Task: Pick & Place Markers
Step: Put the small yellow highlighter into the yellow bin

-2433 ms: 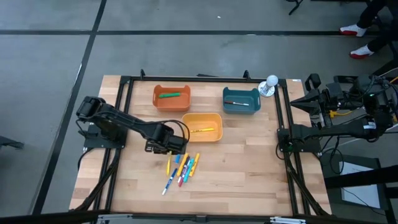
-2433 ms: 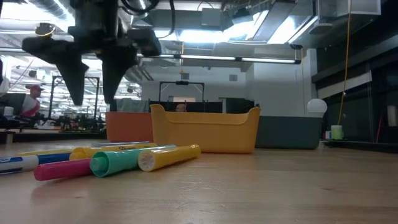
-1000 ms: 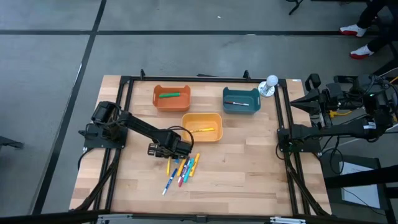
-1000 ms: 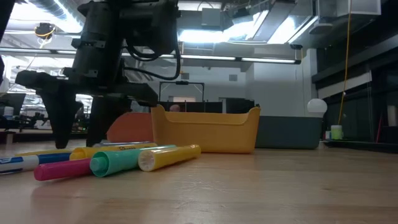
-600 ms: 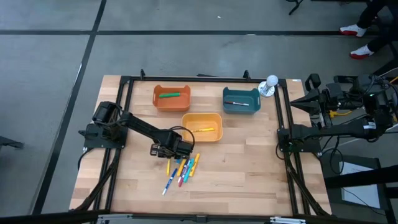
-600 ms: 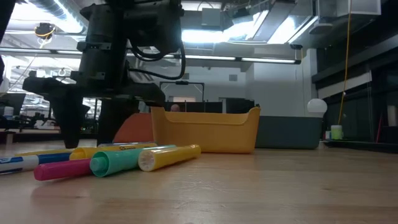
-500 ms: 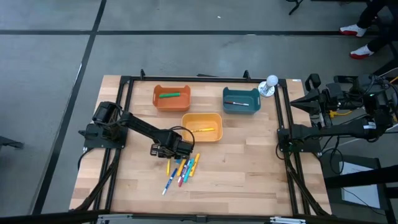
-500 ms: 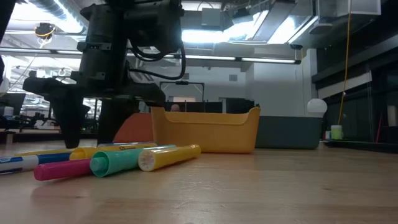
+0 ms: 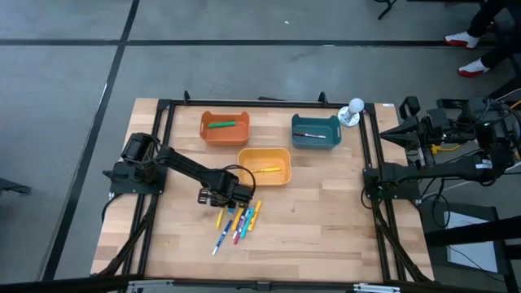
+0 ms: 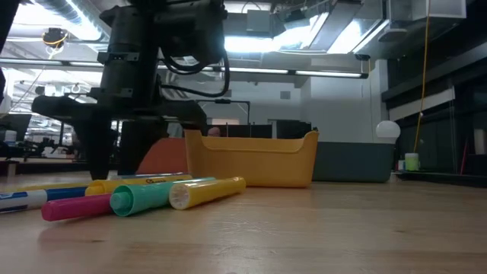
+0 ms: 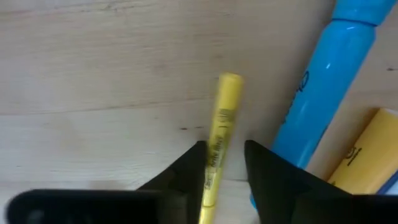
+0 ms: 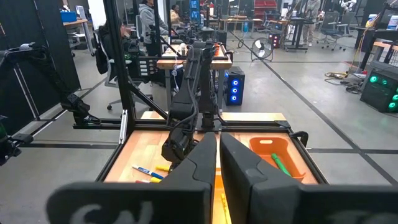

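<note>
Yellow marker [image 11: 219,134] between left gripper [image 9: 227,198] fingers, narrowed, not clearly gripped | three markers binned upper centre | loose markers [image 9: 238,222] on bench [image 9: 326,220] centre-left | right gripper [image 12: 217,163] pinched empty, parked right

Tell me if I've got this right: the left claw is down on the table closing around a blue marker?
Not quite: it is a yellow marker. The left wrist view shows the left gripper with its fingers on either side of that thin yellow one on the table; the blue marker lies beside it, outside the fingers.

Three bins [image 9: 225,128], about nine markers [image 9: 238,222]
</note>
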You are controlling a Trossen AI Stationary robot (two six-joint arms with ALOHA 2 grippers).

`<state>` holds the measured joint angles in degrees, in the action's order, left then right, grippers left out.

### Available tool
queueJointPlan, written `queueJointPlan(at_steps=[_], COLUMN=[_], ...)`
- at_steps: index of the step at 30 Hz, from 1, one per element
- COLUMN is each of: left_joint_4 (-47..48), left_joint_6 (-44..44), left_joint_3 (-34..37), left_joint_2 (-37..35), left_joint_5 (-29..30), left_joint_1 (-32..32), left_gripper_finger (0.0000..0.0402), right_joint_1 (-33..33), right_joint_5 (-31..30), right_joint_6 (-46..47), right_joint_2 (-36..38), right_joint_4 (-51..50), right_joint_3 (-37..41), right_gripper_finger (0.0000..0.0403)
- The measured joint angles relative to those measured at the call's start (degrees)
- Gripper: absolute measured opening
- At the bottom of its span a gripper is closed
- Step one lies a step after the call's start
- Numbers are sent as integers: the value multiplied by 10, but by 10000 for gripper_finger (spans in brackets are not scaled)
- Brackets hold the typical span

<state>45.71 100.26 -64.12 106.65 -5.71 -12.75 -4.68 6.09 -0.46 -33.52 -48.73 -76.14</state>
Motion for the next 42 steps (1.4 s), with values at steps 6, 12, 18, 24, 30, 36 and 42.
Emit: queueJointPlan(at_steps=[6, 12, 18, 24, 30, 36, 42], left_joint_4=[2, 5, 6, 8, 32, 45, 60], left_joint_6=[-1, -3, -27, -30, -36, -40, -44], left_joint_3=[0, 0, 1, 3, 4, 3, 3], left_joint_2=[1, 1, 0, -11, -39, -83, -137], left_joint_5=[-2, -2, -7, -3, -8, -1, 47], left_joint_1=[0, 0, 0, -1, 0, 0, 0], left_gripper_finger=[37, 17, 17, 17, 17, 17, 17], right_joint_1=[0, 0, 0, 0, 0, 0, 0], right_joint_5=[0, 0, 0, 0, 0, 0, 0], right_joint_6=[0, 0, 0, 0, 0, 0, 0], right_joint_2=[0, 0, 0, 0, 0, 0, 0], right_joint_4=[0, 0, 0, 0, 0, 0, 0], right_joint_3=[0, 0, 0, 0, 0, 0, 0], right_gripper_finger=[23, 23, 23, 23, 23, 23, 23])
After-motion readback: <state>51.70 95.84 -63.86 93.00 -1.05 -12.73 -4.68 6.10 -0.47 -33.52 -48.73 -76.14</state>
